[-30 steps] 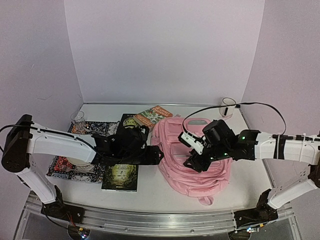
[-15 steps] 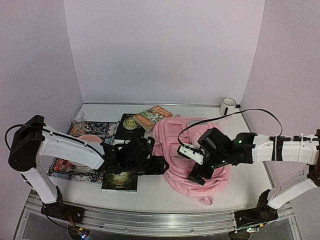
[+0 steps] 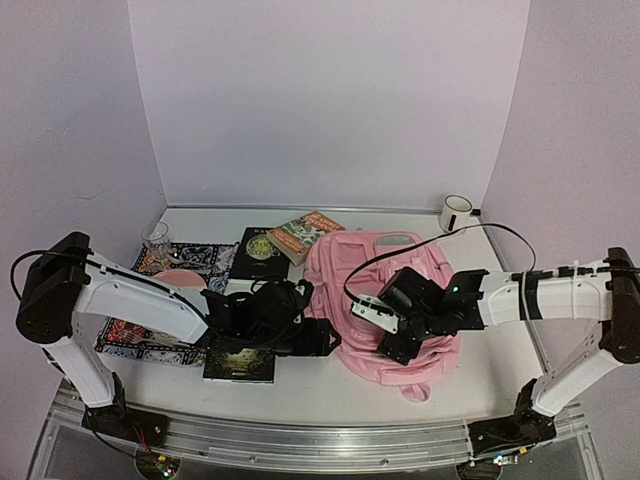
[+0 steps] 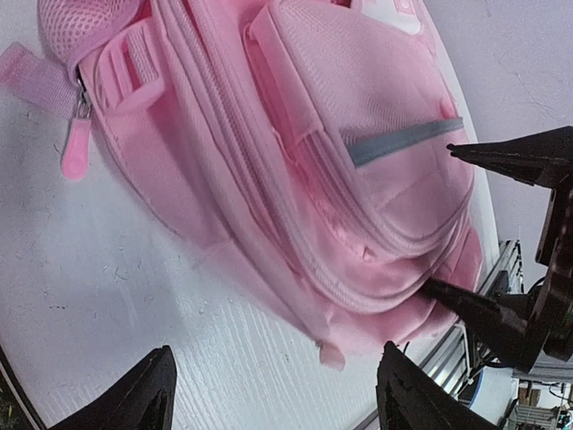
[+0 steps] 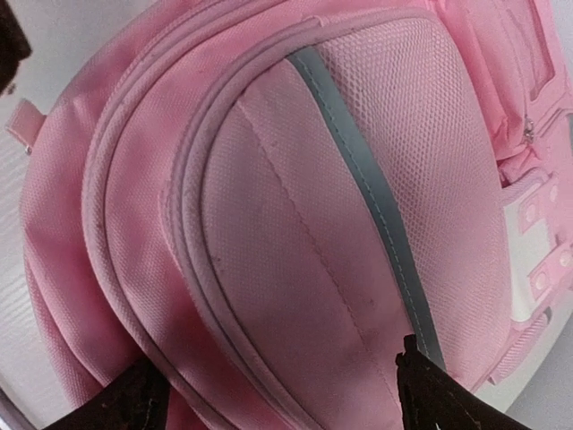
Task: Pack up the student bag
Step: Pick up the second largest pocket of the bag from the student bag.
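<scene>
Student bag (image 3: 345,270), soft and pink, lies flat in the middle of the white worktop (image 3: 320,390), front pockets facing up. Left claw (image 4: 276,351) is spread apart, just beside the bag's edge. Right claw (image 5: 277,358) is spread wide, close over the bag's front pocket.

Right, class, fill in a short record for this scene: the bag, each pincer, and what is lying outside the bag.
bag: student bag, pink, lying flat
left pincer: open, empty, beside the bag
right pincer: open, empty, over the bag's front pocket
outside bag: dark book, orange book, mug, glass
</scene>
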You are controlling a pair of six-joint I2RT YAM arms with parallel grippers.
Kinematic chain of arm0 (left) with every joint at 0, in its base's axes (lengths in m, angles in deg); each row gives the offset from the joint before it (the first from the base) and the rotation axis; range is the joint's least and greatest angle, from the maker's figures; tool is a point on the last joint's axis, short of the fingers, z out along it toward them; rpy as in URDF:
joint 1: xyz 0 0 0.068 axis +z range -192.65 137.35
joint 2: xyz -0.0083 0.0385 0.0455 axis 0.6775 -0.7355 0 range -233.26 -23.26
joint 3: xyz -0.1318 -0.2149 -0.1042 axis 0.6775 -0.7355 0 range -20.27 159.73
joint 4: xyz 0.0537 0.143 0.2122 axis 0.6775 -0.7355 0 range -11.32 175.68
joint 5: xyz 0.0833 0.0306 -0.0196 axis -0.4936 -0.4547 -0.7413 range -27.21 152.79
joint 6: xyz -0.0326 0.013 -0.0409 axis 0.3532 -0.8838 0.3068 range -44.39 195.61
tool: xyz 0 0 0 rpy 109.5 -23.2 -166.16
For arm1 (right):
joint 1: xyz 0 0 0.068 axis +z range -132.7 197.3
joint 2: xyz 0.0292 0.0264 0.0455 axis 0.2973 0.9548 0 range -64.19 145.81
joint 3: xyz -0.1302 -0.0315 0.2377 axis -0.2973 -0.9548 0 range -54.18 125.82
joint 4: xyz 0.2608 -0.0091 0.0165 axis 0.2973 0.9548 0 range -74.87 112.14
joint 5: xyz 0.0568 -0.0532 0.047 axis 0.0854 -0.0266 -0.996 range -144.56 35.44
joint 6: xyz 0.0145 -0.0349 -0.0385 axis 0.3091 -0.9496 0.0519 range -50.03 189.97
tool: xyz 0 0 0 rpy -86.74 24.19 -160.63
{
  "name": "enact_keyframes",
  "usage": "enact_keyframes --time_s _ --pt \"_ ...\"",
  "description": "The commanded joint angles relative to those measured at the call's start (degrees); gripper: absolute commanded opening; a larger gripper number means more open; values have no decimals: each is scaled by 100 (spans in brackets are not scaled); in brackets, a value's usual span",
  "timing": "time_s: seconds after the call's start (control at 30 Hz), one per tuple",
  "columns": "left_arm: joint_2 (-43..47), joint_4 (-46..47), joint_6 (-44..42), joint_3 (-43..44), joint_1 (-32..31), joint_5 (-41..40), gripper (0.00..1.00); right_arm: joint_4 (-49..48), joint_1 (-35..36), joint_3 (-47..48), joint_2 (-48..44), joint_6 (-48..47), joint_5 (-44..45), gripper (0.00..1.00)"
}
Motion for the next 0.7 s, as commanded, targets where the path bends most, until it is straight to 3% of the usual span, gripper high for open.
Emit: enact_keyframes --time_s 0.0,0.17,0.33,0.67 --pt "86 246 -130 16 -49 100 78 6 -53 319 -5 132 1212 75" --pt "6 265 -160 74 -68 135 78 -71 -53 436 -185 179 1335 54" --pt "-10 301 -200 142 -67 103 78 -164 -52 464 -163 121 1471 43" --pt "-279 692 280 313 40 -223 78 -237 -54 405 -126 77 736 55"
